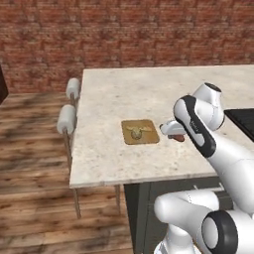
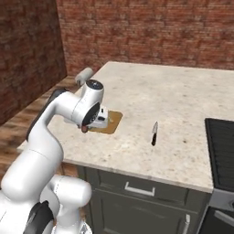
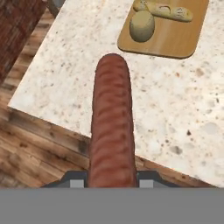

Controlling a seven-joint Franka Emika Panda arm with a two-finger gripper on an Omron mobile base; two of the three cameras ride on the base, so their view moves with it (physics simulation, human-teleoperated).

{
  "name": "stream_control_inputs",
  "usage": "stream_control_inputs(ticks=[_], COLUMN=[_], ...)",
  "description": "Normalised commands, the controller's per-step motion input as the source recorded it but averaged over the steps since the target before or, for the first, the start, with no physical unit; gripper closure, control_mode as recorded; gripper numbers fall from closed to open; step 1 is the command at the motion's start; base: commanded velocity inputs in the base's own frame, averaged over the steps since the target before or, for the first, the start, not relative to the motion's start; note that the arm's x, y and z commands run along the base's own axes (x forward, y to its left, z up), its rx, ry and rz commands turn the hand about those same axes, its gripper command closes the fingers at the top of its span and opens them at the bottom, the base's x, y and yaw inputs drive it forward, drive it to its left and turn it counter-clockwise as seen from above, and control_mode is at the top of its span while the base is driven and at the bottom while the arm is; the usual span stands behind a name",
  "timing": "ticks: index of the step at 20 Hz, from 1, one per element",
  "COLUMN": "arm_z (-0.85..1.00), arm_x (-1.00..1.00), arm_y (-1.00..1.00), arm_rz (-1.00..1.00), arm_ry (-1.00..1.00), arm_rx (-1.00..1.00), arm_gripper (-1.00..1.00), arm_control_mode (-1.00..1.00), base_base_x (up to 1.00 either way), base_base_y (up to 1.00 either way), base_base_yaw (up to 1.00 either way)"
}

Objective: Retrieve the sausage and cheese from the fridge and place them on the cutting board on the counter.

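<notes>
You see a beige speckled worktop (image 1: 114, 94) against brick walls (image 1: 124, 30), over plank flooring (image 1: 30, 149); 2 stools (image 1: 66, 119) alongside. Your claw (image 3: 112, 181) grasps the sausage (image 3: 111, 131) near the board (image 3: 175, 37) bearing cheese (image 3: 142, 26).

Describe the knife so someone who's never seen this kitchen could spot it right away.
Start at the wide beige speckled counter in front of the brick wall. The knife lies flat on bare stone, between the wooden cutting board and the black cooktop. It is the one slim thing there with a dark handle and pale blade.
</notes>
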Motion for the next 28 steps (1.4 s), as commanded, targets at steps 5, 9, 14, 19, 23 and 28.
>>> stream_control_inputs(ticks=[5,9,14,19,23,28], arm_z=[0.00,0.00,0.00,0.00,0.00,0.00], arm_x=[0.00,0.00,0.00,0.00,0.00,0.00], arm_y=[0.00,0.00,0.00,0.00,0.00,0.00], arm_rz=[0.00,0.00,0.00,0.00,0.00,0.00], arm_ry=[0.00,0.00,0.00,0.00,0.00,0.00], arm_rx=[0.00,0.00,0.00,0.00,0.00,0.00], arm_gripper=[1.00,1.00,1.00,1.00,1.00,1.00], arm_control_mode=[1.00,1.00,1.00,1.00,1.00,1.00], base_base_x=[0.45,0.32,0.31,0.51,0.45,0.00], base_base_y=[0.07,0.10,0.18,0.28,0.22,0.00], base_base_yaw=[-0.12,-0.03,0.00,0.00,0.00,0.00])
